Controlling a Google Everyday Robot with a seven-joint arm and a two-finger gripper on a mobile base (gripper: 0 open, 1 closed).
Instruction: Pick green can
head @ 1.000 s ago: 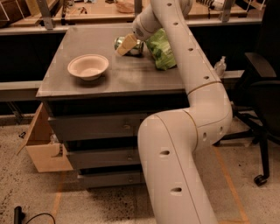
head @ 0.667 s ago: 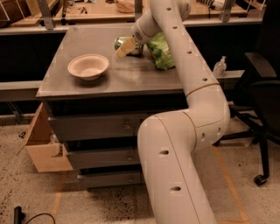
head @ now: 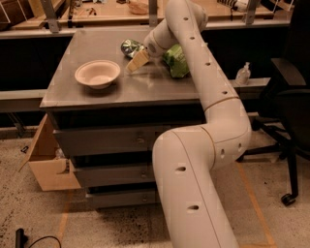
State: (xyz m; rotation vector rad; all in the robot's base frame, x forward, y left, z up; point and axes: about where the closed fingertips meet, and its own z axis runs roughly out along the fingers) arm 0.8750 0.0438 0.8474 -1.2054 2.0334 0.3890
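Note:
The green can (head: 129, 47) lies on its side on the grey table top (head: 87, 48), near the back middle, partly hidden by my arm. It is green with pale markings. My gripper (head: 137, 61) points down and to the left, with its tan tip just in front of the can, close to the table surface. I cannot tell whether it touches the can. The crinkled light-green snack bag (head: 177, 61) lies just right of the gripper, partly behind the arm.
A pale bowl (head: 97, 73) sits on the table left of the gripper. My white arm (head: 203, 126) crosses the table's right front. A workbench (head: 111, 9) stands behind; an open cardboard box (head: 46, 164) lower left; a black chair (head: 290, 101) right.
My gripper has moved a little forward, left and down, from beside the can to just in front of it. The can has shifted left and turned a little; the bag and bowl have not visibly moved.

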